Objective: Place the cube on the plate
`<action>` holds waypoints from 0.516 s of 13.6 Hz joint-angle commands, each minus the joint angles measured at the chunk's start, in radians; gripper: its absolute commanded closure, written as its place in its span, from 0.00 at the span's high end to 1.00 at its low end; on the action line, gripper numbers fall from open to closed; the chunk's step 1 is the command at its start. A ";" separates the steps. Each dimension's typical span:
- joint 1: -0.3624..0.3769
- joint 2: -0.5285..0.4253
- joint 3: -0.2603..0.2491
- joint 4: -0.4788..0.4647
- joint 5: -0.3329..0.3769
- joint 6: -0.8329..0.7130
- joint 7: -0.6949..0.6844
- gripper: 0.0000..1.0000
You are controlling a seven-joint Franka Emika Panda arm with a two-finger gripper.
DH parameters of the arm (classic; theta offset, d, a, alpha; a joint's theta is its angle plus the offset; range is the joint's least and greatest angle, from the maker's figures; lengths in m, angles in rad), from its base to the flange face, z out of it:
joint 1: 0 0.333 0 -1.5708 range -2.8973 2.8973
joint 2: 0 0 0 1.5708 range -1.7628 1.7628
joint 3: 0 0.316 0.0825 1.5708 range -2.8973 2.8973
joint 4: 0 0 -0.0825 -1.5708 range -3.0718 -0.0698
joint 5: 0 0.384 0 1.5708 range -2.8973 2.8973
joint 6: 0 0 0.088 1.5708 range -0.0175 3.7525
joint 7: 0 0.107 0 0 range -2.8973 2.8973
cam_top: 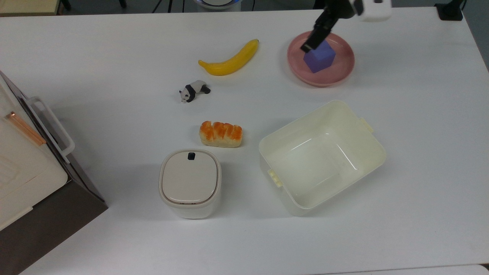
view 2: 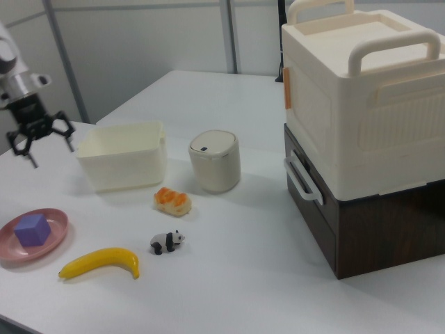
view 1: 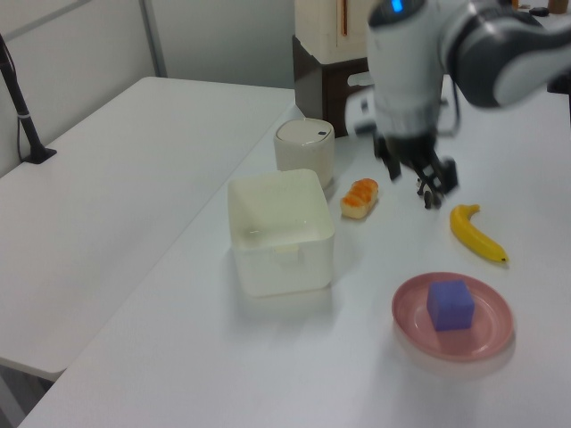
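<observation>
The blue-purple cube (cam_top: 319, 56) sits flat inside the pink plate (cam_top: 340, 72), released and resting slightly off the plate's centre. The Franka arm's pincer (view 2: 39, 145) hangs high above the plate, fingers spread and grasping nothing. A toy banana (cam_top: 230, 59) lies on the white table (cam_top: 114, 46) beside the plate; the cream tub (cam_top: 322, 156) stands near the plate too. The placing step looks finished; judging by this, the arm has already pulled clear of the plate.
</observation>
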 commanded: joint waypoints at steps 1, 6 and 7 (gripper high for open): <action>-0.119 -0.020 -0.015 0.058 0.064 -0.010 0.053 1.00; -0.143 -0.106 -0.228 0.083 0.256 -0.009 0.251 1.00; -0.137 -0.127 -0.276 0.083 0.276 -0.010 0.288 1.00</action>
